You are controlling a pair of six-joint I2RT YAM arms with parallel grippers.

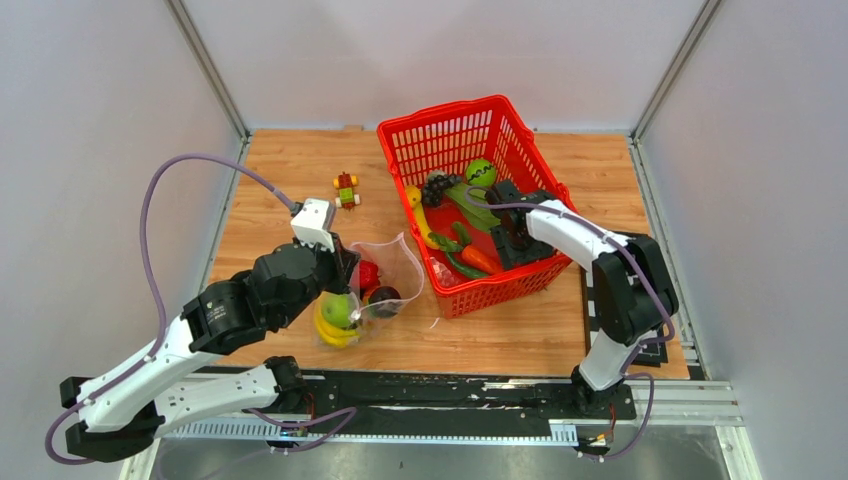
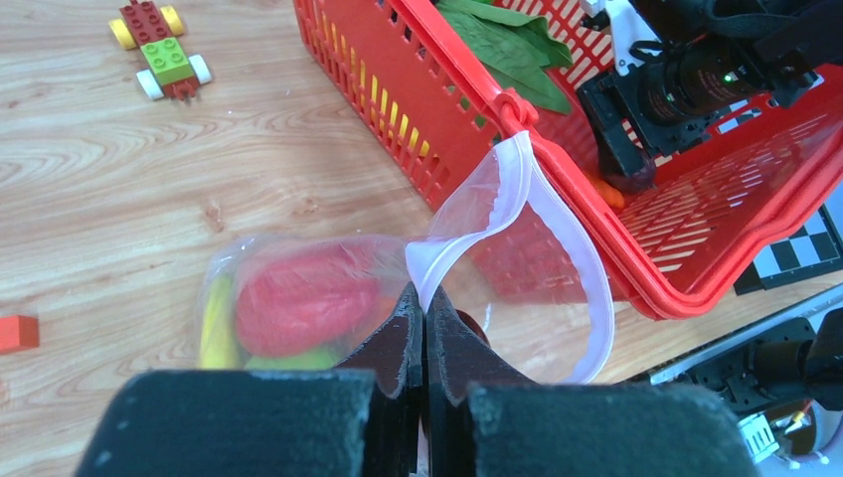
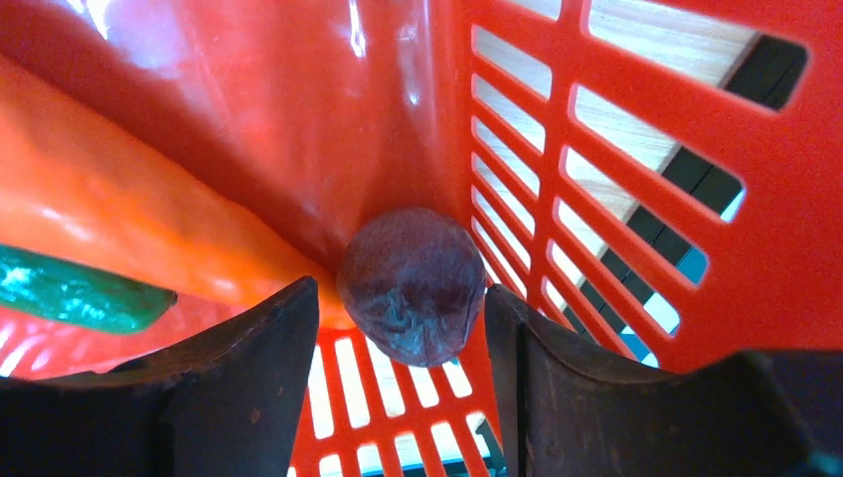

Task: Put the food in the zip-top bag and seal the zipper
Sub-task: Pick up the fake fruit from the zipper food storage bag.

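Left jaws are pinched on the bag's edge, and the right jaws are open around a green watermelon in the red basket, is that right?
Not quite. The right wrist view shows a dark purple round piece between the open right jaws, not a green watermelon, in the red basket. The left jaws are pinched on the bag at its edge.

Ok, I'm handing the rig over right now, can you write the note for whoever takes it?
Left gripper: shut on the zip-top bag at its mouth edge, holding it open beside the red basket.
Right gripper: open, down in the basket, jaws astride a small dark round piece; not gripped yet.
Done: bananas, a green fruit and a red piece are in the bag.
Left: carrot, watermelon, grapes, green pieces in the basket; zipper unsealed.
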